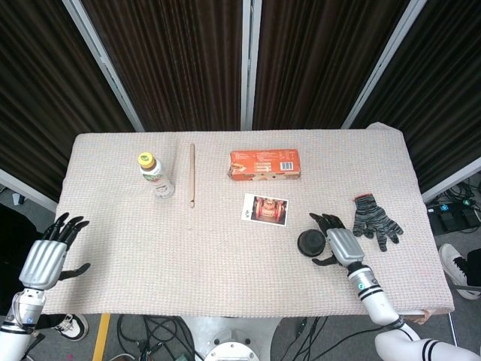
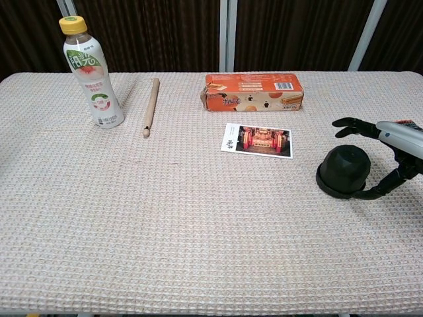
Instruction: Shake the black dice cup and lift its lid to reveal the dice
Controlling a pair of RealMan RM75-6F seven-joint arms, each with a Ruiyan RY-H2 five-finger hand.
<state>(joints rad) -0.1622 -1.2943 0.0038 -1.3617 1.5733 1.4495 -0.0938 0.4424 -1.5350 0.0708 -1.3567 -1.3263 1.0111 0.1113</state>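
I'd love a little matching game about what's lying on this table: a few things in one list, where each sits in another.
Things:
1. black dome-shaped dice cup
2. yellow-capped plastic bottle
3. grey knitted glove
4. long orange cardboard box

Places:
A. table's far middle
B. right edge, past the right hand
C. beside the thin wooden stick
D. between the right hand's spread fingers

Pairs: 1-D, 2-C, 3-B, 4-A

A table (image 1: 225, 256) covered in pale waffle-weave cloth carries everything. At far left stands a bottle (image 1: 156, 175) with a yellow cap, a wooden stick (image 1: 192, 175) just right of it. An orange box (image 1: 264, 165) lies far centre, a photo card (image 1: 266, 208) just nearer. The black dice cup (image 1: 309, 242) sits near right, a striped glove (image 1: 377, 221) beyond it to the right.
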